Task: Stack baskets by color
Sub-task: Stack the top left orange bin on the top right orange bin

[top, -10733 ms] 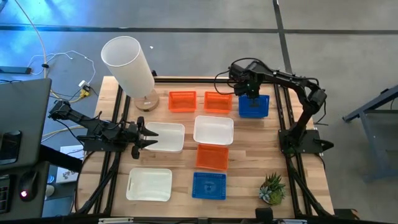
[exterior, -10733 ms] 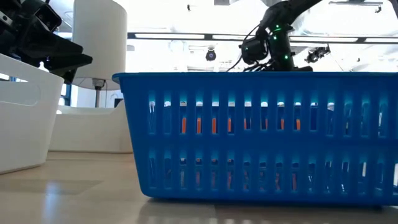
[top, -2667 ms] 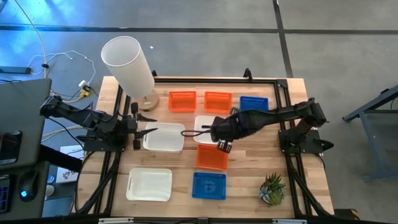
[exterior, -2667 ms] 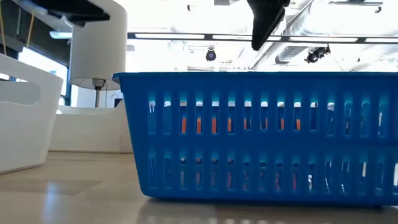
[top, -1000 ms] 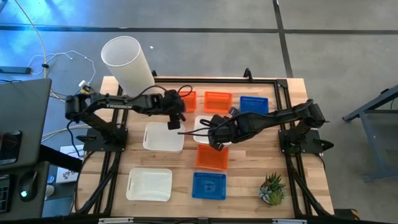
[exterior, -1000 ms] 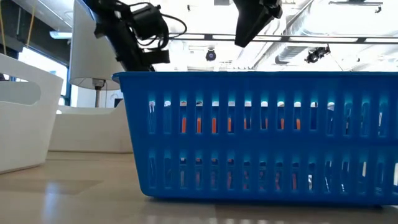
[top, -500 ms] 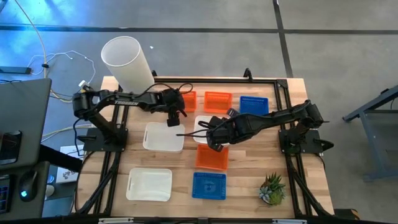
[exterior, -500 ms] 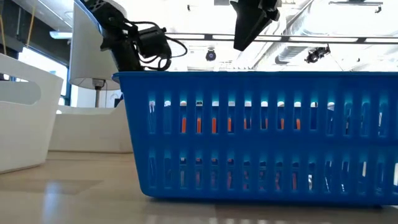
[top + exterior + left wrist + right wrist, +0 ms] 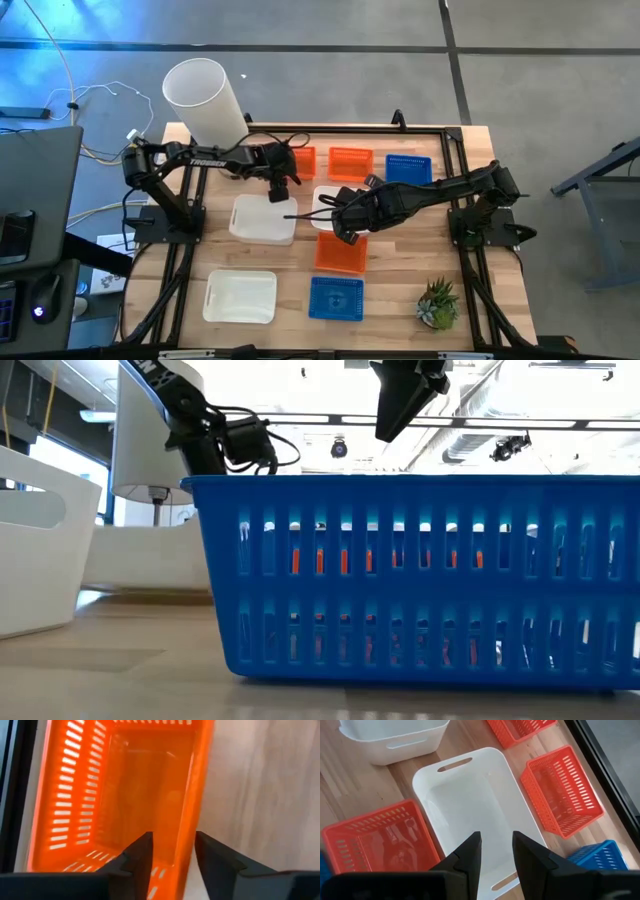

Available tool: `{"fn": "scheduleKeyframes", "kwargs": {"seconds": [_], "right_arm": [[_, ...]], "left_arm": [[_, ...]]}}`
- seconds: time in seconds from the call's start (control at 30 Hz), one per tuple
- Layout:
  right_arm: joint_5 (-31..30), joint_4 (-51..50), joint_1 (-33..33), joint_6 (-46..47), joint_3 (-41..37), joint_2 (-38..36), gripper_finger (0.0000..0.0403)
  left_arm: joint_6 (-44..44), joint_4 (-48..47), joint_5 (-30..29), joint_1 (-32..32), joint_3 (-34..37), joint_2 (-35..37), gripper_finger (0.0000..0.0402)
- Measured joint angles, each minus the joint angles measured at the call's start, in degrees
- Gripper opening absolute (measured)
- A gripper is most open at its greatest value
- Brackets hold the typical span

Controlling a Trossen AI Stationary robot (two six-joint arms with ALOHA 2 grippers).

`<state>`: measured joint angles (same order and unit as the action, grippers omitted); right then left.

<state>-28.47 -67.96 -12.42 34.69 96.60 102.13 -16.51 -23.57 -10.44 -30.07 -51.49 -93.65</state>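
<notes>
Several baskets lie on the wooden table: orange ones (image 9: 351, 162) (image 9: 341, 252), blue ones (image 9: 408, 168) (image 9: 336, 297) and white ones (image 9: 264, 220) (image 9: 241, 296). My left gripper (image 9: 172, 840) is low over the far-left orange basket (image 9: 293, 162), open. One finger is inside the basket's near long wall and one outside. My right gripper (image 9: 496, 840) hangs open above the middle white basket (image 9: 470, 815), with nothing between its fingers. In the low view the front blue basket (image 9: 420, 575) hides most of the table. My left gripper comes slanting down from the table's left and straddles the orange basket's near long wall (image 9: 186, 851) close to its left end. One finger (image 9: 137, 857) is inside and one finger (image 9: 215, 862) outside. Whether either finger touches the wall I cannot tell. The basket sits flat on the table.
A tall white cylinder (image 9: 207, 105) on a wooden base stands at the far left corner, just behind my left arm. A small potted plant (image 9: 437, 303) sits near the right front corner. Black rails (image 9: 350, 127) frame the table's edges.
My left gripper has sunk toward the far-left orange basket, its arm swinging a little toward the table's far edge. In the low view it has dropped behind the blue basket's rim. My right gripper has risen and moved over the white basket.
</notes>
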Motion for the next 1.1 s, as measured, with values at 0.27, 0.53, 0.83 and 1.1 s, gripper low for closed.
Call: {"fn": "scheduleKeyframes", "kwargs": {"seconds": [0.27, 0.53, 0.83, 1.1], "right_arm": [[0.0, 0.0, 0.0, 0.0, 0.0, 0.0, 0.0099], [0.0, 0.0, 0.0, 0.0, 0.0, 0.0, 0.0099], [0.0, 0.0, 0.0, 0.0, 0.0, 0.0, 0.0099], [-0.9, 0.1, 0.0, 1.5, 0.0, 0.0, 0.0099]], "left_arm": [[-0.2, -0.6, 0.8, -0.2, 0.2, -0.2, 0.0040], [-0.2, -0.4, -1.5, -0.3, 0.2, -0.2, 0.0002], [-0.2, -0.3, -1.8, 1.3, 0.2, 0.0, 0.0001], [-0.2, -0.5, -2.6, 3.6, 0.2, 3.1, 0.0001]]}}
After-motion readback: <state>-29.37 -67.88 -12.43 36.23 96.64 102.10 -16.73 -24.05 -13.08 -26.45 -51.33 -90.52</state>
